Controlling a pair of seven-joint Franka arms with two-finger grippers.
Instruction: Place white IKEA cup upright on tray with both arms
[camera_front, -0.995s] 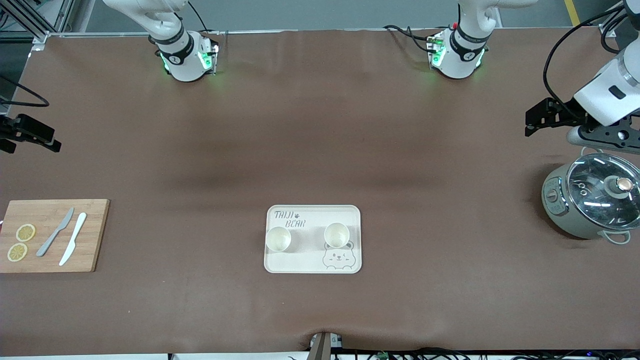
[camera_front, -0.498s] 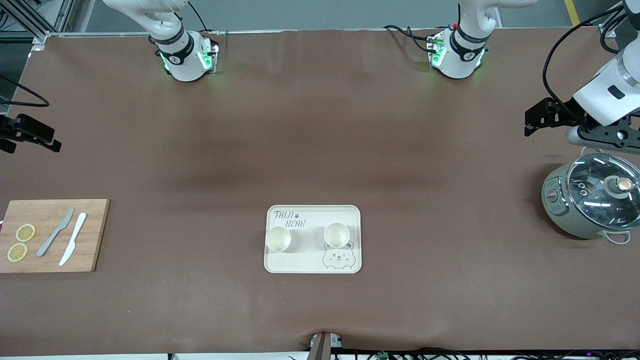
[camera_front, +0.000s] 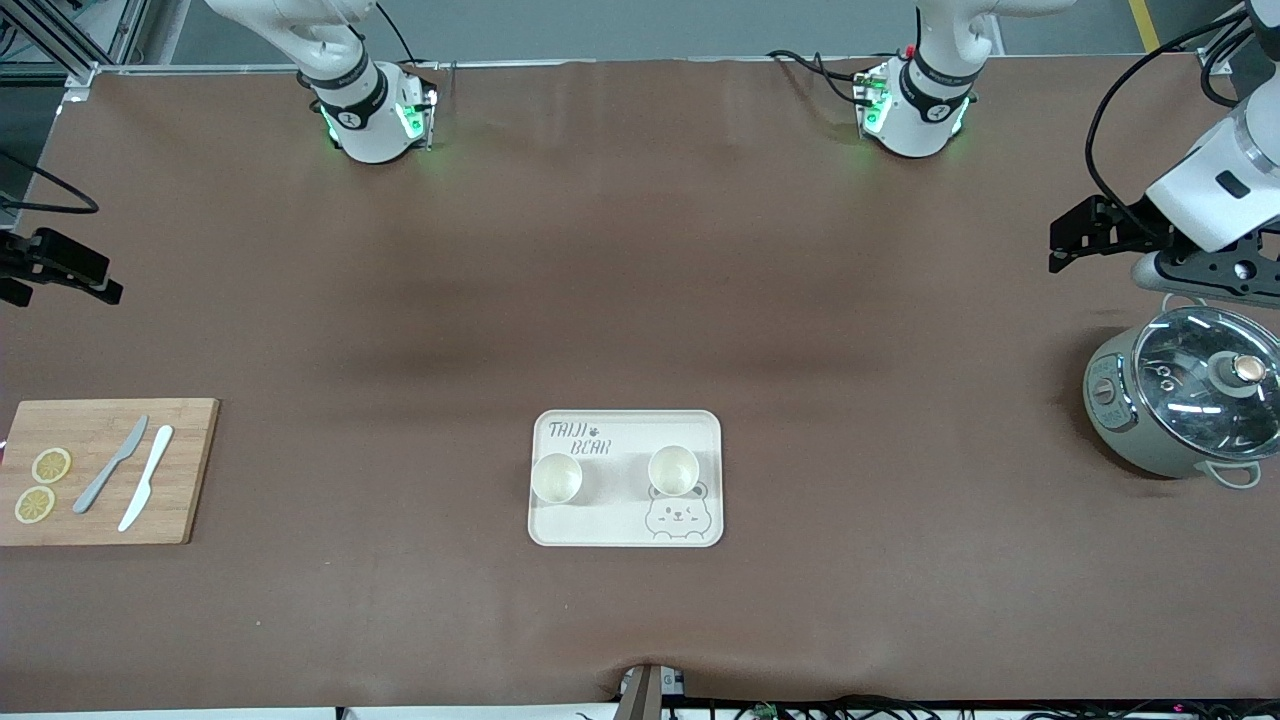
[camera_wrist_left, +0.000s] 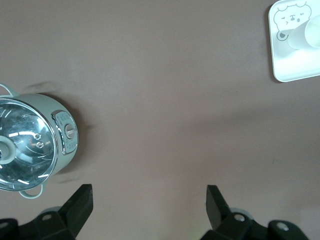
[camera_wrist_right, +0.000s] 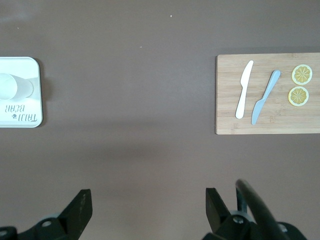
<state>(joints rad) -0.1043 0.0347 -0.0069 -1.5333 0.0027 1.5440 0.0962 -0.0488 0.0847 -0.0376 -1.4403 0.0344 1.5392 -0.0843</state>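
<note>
Two white cups stand upright on the tray (camera_front: 625, 478), which sits midway along the table, toward the edge nearest the front camera. One cup (camera_front: 556, 477) is just below the grey "TAIJI BEAR" lettering (camera_front: 580, 438); the other cup (camera_front: 673, 468) touches the top of the printed bear face (camera_front: 675, 516). Neither cup is near any jaws. The left gripper (camera_wrist_left: 150, 202) hangs spread and empty over bare table by the left arm's end, beside a lidded grey pot (camera_front: 1180, 402). The right gripper (camera_wrist_right: 145, 204) hangs at the right arm's end, likewise spread and empty, over bare table. A wooden cutting board (camera_front: 105, 470) lies near that end's camera-side corner, bearing a grey knife (camera_front: 110, 464), a white knife (camera_front: 146, 477) and two lemon slices (camera_front: 42, 485).
</note>
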